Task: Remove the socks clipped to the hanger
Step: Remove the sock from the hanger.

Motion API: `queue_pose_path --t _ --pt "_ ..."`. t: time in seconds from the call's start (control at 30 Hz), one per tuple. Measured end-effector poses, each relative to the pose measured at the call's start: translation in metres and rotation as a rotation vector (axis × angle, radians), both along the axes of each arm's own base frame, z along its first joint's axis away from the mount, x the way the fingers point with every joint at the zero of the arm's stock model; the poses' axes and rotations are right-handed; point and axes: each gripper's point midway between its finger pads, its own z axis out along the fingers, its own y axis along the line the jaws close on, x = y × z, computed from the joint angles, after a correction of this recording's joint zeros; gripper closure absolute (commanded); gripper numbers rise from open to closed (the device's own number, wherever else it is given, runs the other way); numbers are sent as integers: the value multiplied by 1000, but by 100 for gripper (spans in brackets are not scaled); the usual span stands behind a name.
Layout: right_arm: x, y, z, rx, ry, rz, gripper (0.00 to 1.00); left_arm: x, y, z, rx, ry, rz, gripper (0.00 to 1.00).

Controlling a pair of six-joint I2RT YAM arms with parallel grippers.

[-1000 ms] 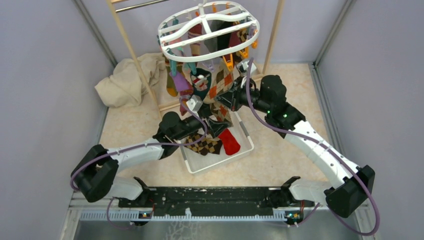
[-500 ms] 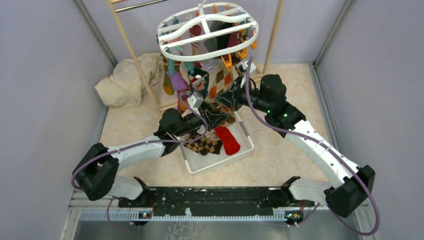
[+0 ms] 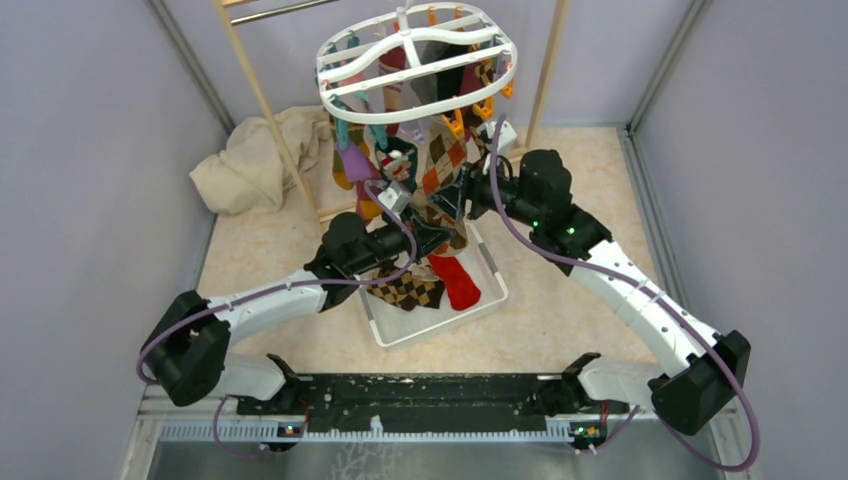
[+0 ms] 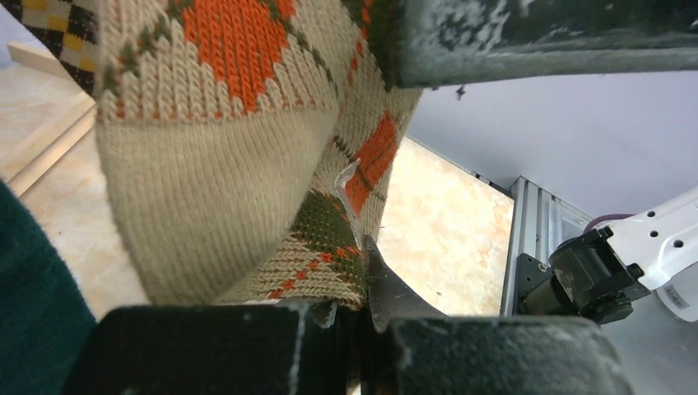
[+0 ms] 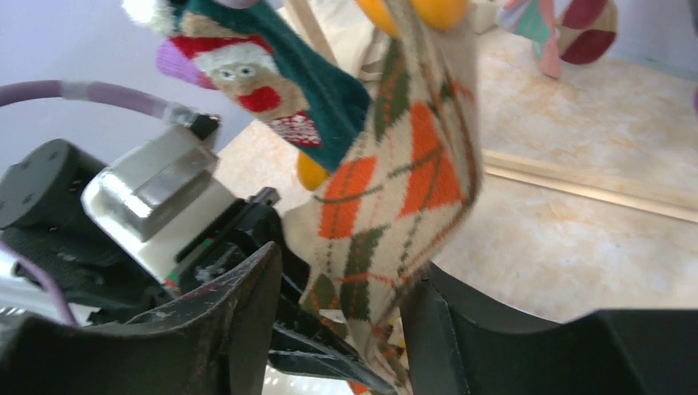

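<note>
- The beige knitted argyle sock with orange and green diamonds (image 5: pixel 395 189) hangs from an orange plastic peg (image 5: pixel 436 12) under the white oval plastic drying hanger (image 3: pixel 322 72). It sits at the far centre of the scene, above the white rectangular mesh basket (image 3: pixel 440 322).
- The left gripper (image 3: pixel 432 240) has its jaws pressed together on the sock's lower end, probably so that a downward pull slips it from the peg.
- The right gripper (image 5: pixel 346 280) straddles the same sock with its jaws spread. It is hard to tell whether its pads brush the knit, but it does not pinch.
- With the right jaws spread, the pulling is left to one arm, and the basket below would catch the sock.
</note>
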Motion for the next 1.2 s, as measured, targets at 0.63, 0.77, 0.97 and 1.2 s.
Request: queue_pose_path --t 0.63,0.77,0.97,1.2 --pt "-15 -86 -60 -131 51 -353 2 2 10 -12 60 55 50 100" --pt "-18 -90 -82 -165 96 -368 2 2 11 -14 69 64 57 100" --pt "-21 -95 -95 -194 125 -381 3 2 12 -14 70 66 62 100" --pt "-17 -98 -70 -197 85 -397 4 2 13 -14 70 66 65 100"
